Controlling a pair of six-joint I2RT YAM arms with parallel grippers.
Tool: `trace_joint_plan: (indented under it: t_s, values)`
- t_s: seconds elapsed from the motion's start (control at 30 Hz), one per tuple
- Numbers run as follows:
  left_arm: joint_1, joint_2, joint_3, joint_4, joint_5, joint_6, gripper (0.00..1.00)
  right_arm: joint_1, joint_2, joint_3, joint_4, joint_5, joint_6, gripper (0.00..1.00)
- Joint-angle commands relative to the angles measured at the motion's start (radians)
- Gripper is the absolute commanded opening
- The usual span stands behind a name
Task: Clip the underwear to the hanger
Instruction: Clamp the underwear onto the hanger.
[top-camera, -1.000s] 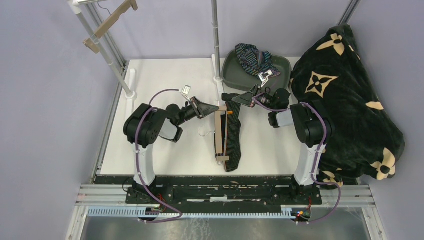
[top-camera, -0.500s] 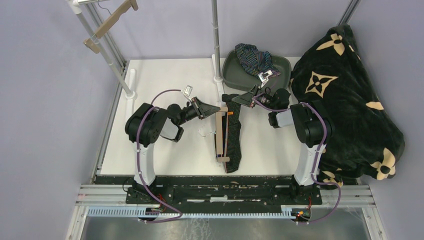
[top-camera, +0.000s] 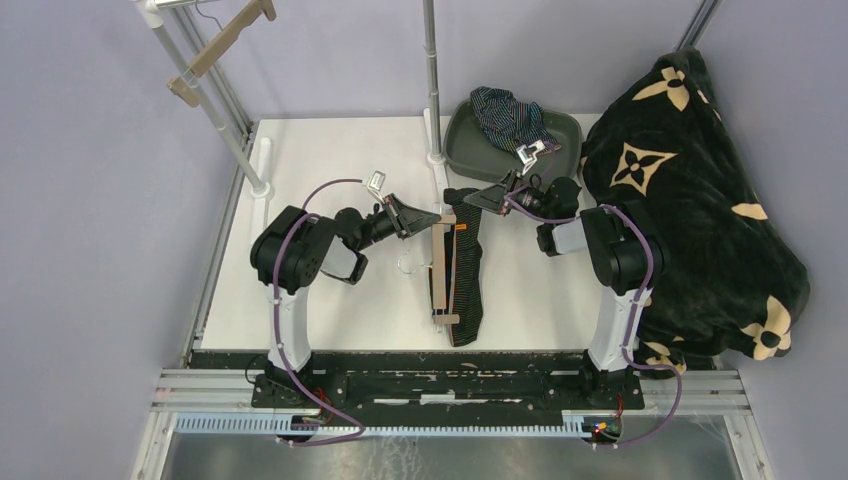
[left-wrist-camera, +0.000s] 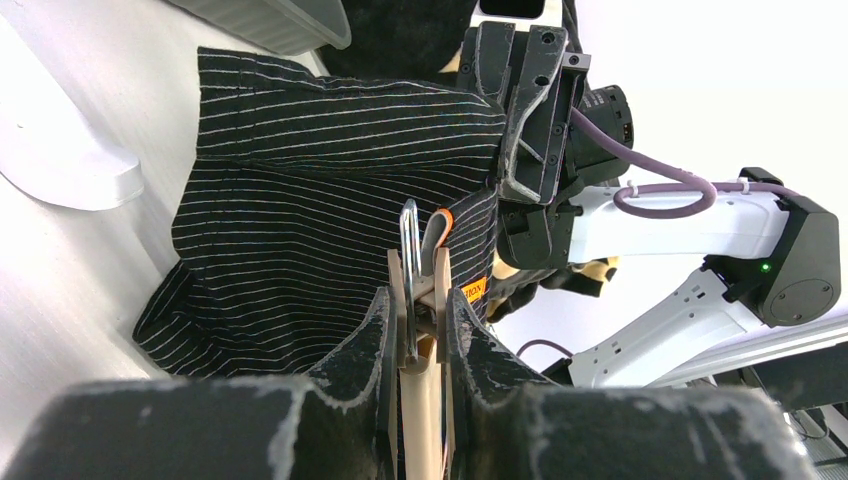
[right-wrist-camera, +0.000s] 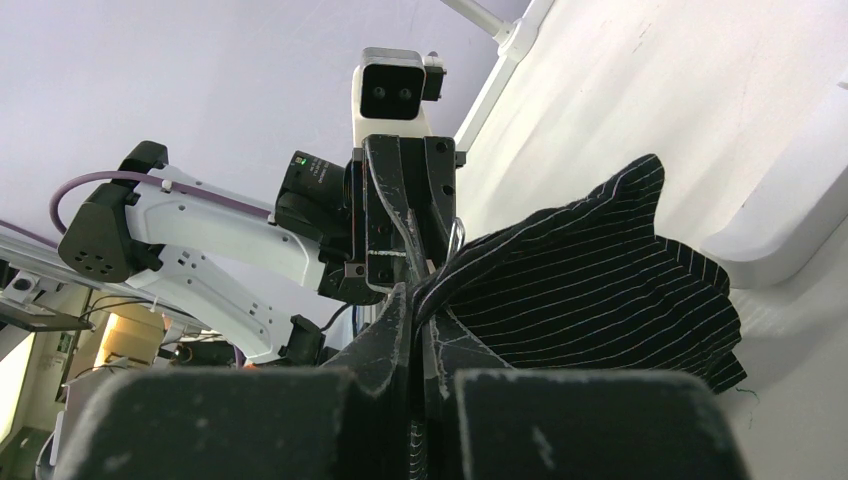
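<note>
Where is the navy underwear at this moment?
In the top view, the navy underwear lies bunched in the grey bin at the table's far edge, just right of the pole and left of the blanket.

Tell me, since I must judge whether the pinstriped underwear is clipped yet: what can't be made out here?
- Left wrist view: whether the hanger clip bites the pinstriped underwear; the left fingers cover the clip's lower part.
- Right wrist view: how much cloth is held; the right fingers hide that edge.
- Top view: the clip is too small to read, and both sets of fingers crowd over it.
</note>
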Motion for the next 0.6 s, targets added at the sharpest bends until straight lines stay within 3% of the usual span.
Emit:
trace_joint_plan:
  t_s: [0.0, 0.57]
  values:
    - [-0.017, -0.040, -0.004, 0.203, 0.110, -0.047, 0.03, -0.018, -0.002, 0.047, 0.111, 0.014, 0.001, 0.01]
    - [-0.031, -0.076, 0.002, 0.203, 0.124, -0.063, 0.03, -0.021, -0.021, 0.059, 0.111, 0.006, 0.010, 0.01]
